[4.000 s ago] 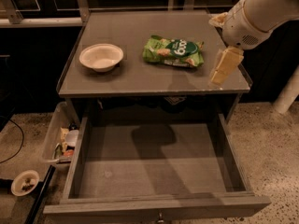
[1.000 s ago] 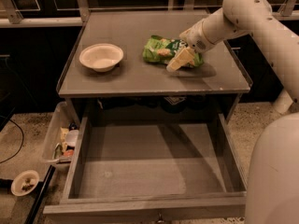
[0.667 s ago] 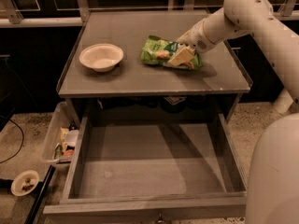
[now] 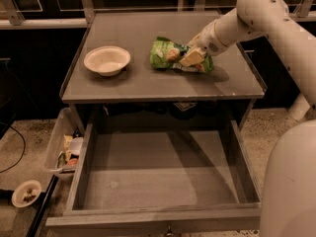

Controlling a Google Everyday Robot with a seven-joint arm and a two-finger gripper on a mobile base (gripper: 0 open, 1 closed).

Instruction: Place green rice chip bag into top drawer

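The green rice chip bag [image 4: 164,54] lies on the grey cabinet top [image 4: 148,85], right of centre. My gripper [image 4: 191,58] comes in from the upper right on the white arm and rests on the right half of the bag, covering part of it. The bag still sits on the cabinet top. The top drawer [image 4: 163,179] stands pulled out below the cabinet top, its flat grey bottom bare, its worn front edge near the bottom of the view.
A white bowl [image 4: 107,59] stands on the cabinet top left of the bag. A clear plastic bin of clutter [image 4: 63,143] sits on the floor left of the drawer, with a small dish [image 4: 27,192] beside it. My white body fills the right edge.
My gripper has come down from beside the cabinet's right edge onto the bag. The bag looks a little more bunched but stays in place.
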